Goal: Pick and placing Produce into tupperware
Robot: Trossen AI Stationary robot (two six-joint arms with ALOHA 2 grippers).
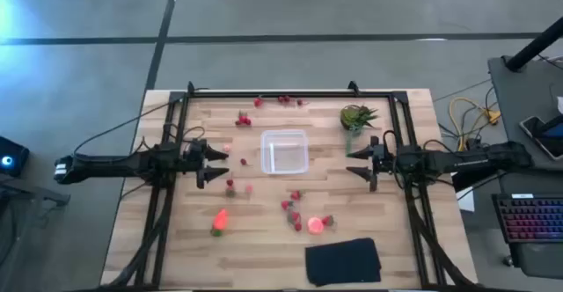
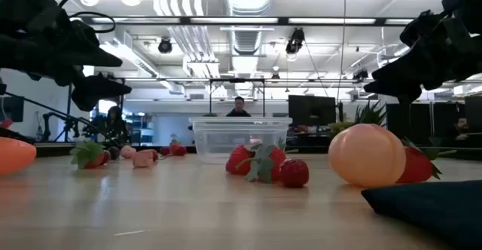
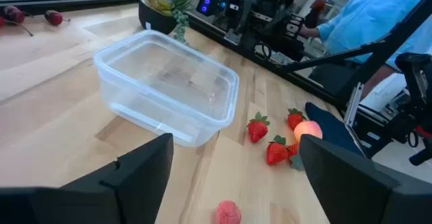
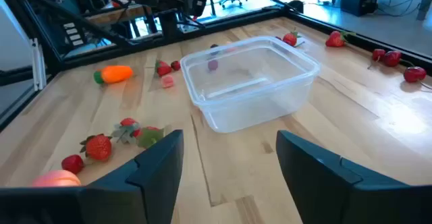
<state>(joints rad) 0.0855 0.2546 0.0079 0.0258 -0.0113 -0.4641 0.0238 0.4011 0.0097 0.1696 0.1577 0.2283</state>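
Note:
The clear tupperware [image 1: 284,151] stands empty on the table's middle. Small red berries lie scattered: some near the far edge [image 1: 244,118], some near the front [image 1: 290,207], where strawberries [image 3: 257,128] show in the left wrist view. A round orange-red fruit [image 1: 315,225] and an orange carrot with a green end [image 1: 220,220] lie near the front. My left gripper [image 1: 214,164] hovers open just left of the box. My right gripper [image 1: 356,164] hovers open just right of it. Neither has anything between its fingers.
A spiky green plant [image 1: 356,116] stands at the far right, close to my right arm. A flat black cloth [image 1: 343,261] lies at the front right edge. A dark frame [image 1: 290,94] runs along the table's far and side edges.

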